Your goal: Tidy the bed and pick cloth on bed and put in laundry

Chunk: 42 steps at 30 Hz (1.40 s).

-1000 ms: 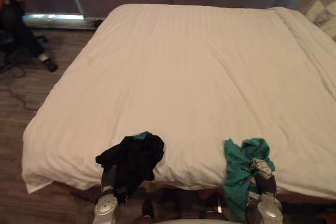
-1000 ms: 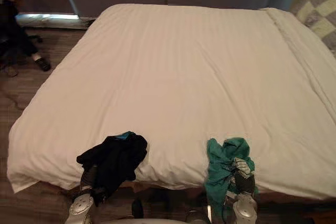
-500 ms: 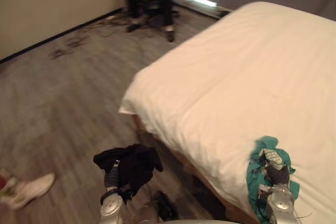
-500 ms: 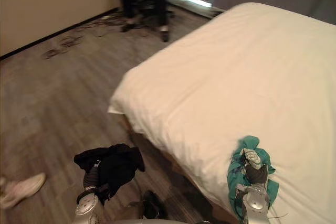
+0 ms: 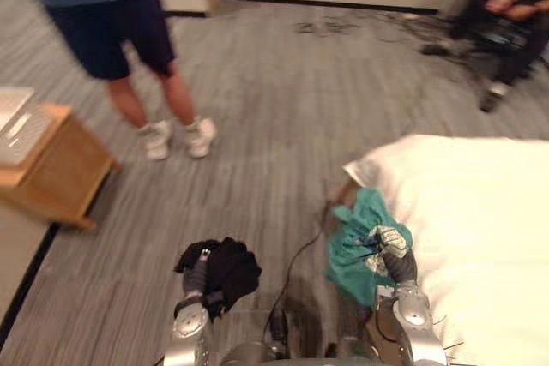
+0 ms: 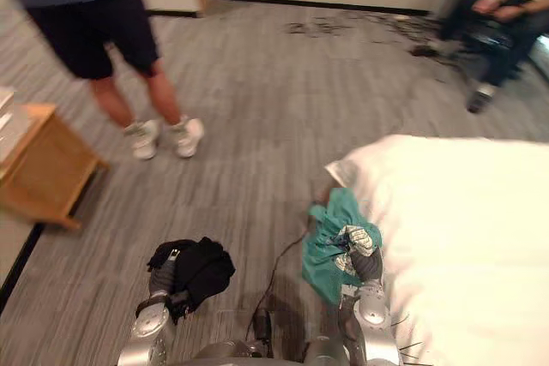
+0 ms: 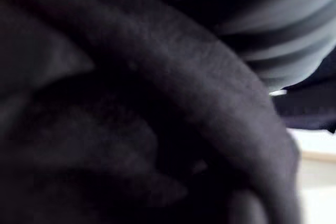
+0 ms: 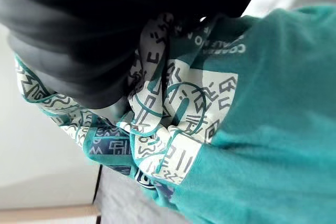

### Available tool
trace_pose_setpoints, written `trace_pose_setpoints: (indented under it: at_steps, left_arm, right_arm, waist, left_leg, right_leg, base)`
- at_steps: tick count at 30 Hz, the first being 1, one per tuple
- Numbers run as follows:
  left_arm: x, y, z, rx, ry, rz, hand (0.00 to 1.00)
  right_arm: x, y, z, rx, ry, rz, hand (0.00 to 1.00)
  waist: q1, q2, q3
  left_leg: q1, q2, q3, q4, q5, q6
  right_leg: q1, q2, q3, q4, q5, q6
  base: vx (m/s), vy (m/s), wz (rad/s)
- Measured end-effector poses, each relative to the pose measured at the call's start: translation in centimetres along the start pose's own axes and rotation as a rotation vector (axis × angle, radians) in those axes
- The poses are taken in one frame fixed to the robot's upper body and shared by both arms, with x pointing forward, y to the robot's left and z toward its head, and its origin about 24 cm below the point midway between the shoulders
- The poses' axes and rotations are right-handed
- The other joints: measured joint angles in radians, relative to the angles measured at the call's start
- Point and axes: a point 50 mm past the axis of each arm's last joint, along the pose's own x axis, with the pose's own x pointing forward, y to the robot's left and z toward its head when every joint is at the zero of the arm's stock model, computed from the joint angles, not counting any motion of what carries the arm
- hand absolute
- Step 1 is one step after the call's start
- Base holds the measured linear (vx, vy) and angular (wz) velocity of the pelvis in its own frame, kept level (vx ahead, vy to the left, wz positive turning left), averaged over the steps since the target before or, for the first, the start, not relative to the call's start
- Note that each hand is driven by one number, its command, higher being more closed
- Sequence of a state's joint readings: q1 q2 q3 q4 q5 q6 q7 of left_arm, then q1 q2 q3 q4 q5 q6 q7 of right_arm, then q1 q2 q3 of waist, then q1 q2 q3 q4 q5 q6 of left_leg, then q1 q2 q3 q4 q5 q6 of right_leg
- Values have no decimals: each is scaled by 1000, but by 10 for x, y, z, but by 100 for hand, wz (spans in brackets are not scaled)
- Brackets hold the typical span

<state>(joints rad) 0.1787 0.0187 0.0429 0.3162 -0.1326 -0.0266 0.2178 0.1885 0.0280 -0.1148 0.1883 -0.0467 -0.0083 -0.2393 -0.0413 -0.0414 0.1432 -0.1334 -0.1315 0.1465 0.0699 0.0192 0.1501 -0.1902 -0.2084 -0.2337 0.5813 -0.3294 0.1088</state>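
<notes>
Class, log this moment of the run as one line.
left hand: carries black cloth | right hand: carries teal cloth | bed: at right | person: standing ahead left

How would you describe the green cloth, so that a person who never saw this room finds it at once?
Start at the white bed on the robot's right and find its visible corner. Just beside it, bunched around the right hand, hangs the teal cloth. Unlike the plain black cloth at the left hand over the grey floor, it carries a white patterned print.
</notes>
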Motion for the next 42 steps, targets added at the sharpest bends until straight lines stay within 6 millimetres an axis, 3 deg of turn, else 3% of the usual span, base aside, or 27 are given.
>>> trace_pose_setpoints:
  at_steps: [1,2,5,9,10,15,18,24,27,29,30,31,32,34,35,37,39,42]
  left_arm:
    - [0,1,1,12,-5,-5,100]
    - [-3,3,-4,24,12,-4,100]
    - [-9,2,-14,51,39,-14,100]
    - [-11,-8,-15,31,44,-38,100]
    - [-19,-11,-41,56,148,-73,100]
    - [-19,-10,-41,56,150,-69,100]
    - [-18,-4,-55,80,213,-53,100]
    - [-21,20,-80,94,340,11,100]
    - [-18,31,-80,110,351,40,100]
    - [-11,30,-72,96,327,40,100]
    - [-8,30,-69,84,316,46,100]
    - [-6,29,-67,74,310,52,100]
    - [-6,29,-66,67,307,55,100]
    - [-2,28,-62,51,295,62,100]
    - [-1,26,-58,28,281,69,100]
    - [1,24,-53,20,259,63,100]
    - [3,21,-46,8,224,54,100]
    - [5,18,-36,-4,182,43,100]
  right_arm:
    - [0,3,1,11,-3,6,100]
    - [0,4,2,17,-10,11,100]
    - [-1,5,3,18,-13,16,100]
    - [-3,4,-1,28,2,15,100]
    - [-19,-6,-43,-9,169,7,100]
    - [-19,-7,-44,-10,172,4,100]
    - [-18,-11,-57,-17,232,-14,100]
    - [-25,-27,-90,-45,404,-66,100]
    - [-21,-40,-89,-72,407,-97,100]
    - [-16,-46,-84,-86,386,-111,100]
    - [-9,-50,-77,-102,357,-113,100]
    - [-5,-52,-70,-114,327,-115,100]
    - [-3,-53,-66,-117,310,-118,100]
    - [4,-54,-55,-121,261,-125,100]
    - [10,-52,-45,-121,225,-122,100]
    - [14,-51,-40,-119,206,-122,100]
    - [18,-53,-36,-127,191,-127,100]
    - [28,-53,-23,-140,151,-131,100]
  waist:
    - [5,-19,2]
    - [9,-13,1]
    - [45,-3,1]
    - [54,3,-4]
    - [56,45,-81]
    - [55,45,-81]
    - [56,44,-82]
    - [50,44,-82]
    - [46,49,-77]
    - [48,52,-70]
    - [53,65,-51]
    - [58,80,-40]
    - [58,85,-33]
    - [54,80,-10]
    - [61,74,-1]
    - [58,74,2]
    - [60,69,7]
    - [71,78,15]
  left_leg:
    - [3,-26,-21,0,1,-1]
    - [10,-33,-46,-4,1,-2]
    - [23,-9,-41,-18,4,-8]
    - [44,10,-30,-33,1,-14]
    - [95,63,-36,-166,58,-94]
    - [96,64,-34,-166,58,-94]
    - [111,67,-17,-166,52,-103]
    - [148,83,-4,-171,35,-119]
    - [139,92,-10,-148,9,-132]
    - [77,106,-14,-11,-65,-165]
    - [50,126,-12,99,-127,-196]
    - [28,149,-10,197,-178,-255]
    - [15,158,-7,246,-187,-268]
    - [-77,179,15,437,-153,-280]
    - [-151,206,73,528,-189,-228]
    - [-193,220,118,492,-196,-215]
    - [-223,219,171,353,-185,-215]
    - [-261,223,269,72,-75,-202]
  right_leg:
    - [-10,-3,73,-125,31,16]
    - [-9,12,113,-204,149,9]
    - [34,42,128,-307,207,0]
    - [108,71,132,-441,271,-3]
    - [168,143,139,-602,353,-45]
    - [168,144,141,-602,353,-45]
    - [179,147,157,-603,353,-45]
    - [204,164,166,-595,334,-66]
    - [205,173,149,-564,300,-77]
    - [214,172,122,-556,286,-87]
    - [234,177,117,-548,271,-96]
    - [257,184,114,-550,256,-107]
    - [267,189,114,-549,248,-115]
    - [288,182,111,-550,231,-133]
    - [293,158,112,-552,218,-134]
    - [296,142,111,-558,206,-124]
    - [308,113,107,-574,187,-105]
    - [346,83,101,-592,122,-47]
  base:
    - [144,-61,91]
    - [178,-72,74]
    - [149,-43,-9]
    - [80,-19,-18]
    - [34,-5,-9]
    - [0,0,-1]
    - [5,-4,-16]
    - [16,-54,-9]
    - [2,-80,14]
    - [67,-92,35]
    - [81,-70,11]
    - [77,-44,9]
    - [87,-42,26]
    - [90,-57,20]
    - [116,-43,-2]
    - [224,11,1]
    - [326,82,7]
    - [446,155,-3]
